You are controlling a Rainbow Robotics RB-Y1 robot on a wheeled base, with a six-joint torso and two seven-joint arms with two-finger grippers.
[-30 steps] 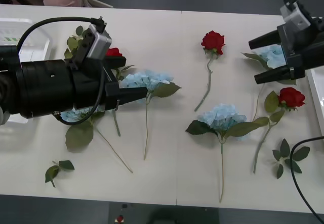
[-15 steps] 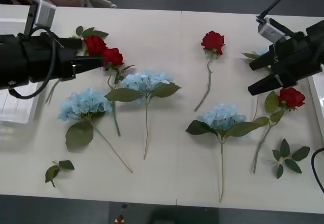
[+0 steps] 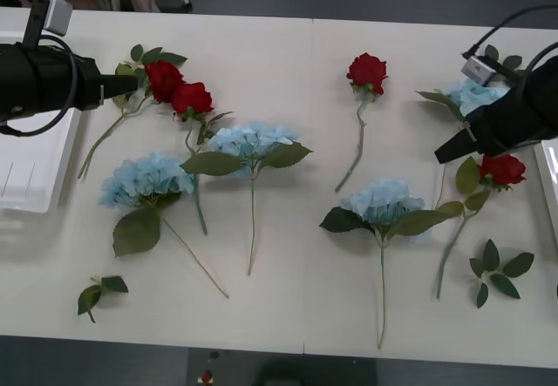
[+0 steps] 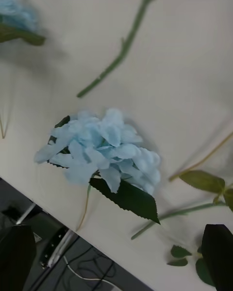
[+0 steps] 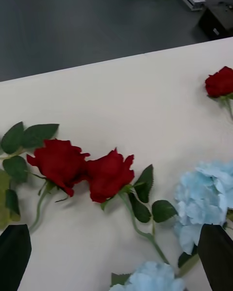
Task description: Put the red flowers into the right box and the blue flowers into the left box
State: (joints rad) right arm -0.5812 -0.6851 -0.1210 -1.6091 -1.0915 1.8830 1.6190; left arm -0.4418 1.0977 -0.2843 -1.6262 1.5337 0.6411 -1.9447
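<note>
- The table (image 3: 288, 72) carried every flower; none lay in the left box (image 3: 35, 168) at the left edge or in the right box (image 3: 547, 177) at the right edge.
- The left gripper (image 3: 131, 81) sat at the upper left of the front view, empty, its black fingers (image 5: 14, 252) spread at the wrist view's corners.
- Two red roses (image 3: 179, 90) lay just beside that tip, toward frame centre, heads touching, stems running down-left and down.
- The right gripper (image 3: 449, 149) hung at the right edge, released and empty, fingers (image 4: 218, 252) apart.
- A red rose (image 3: 502, 168) lay just beside it, stem trailing down-left; judged the nearer arm for this bloom.
- Blue flowers (image 3: 253, 138) occupied the middle band.
</note>
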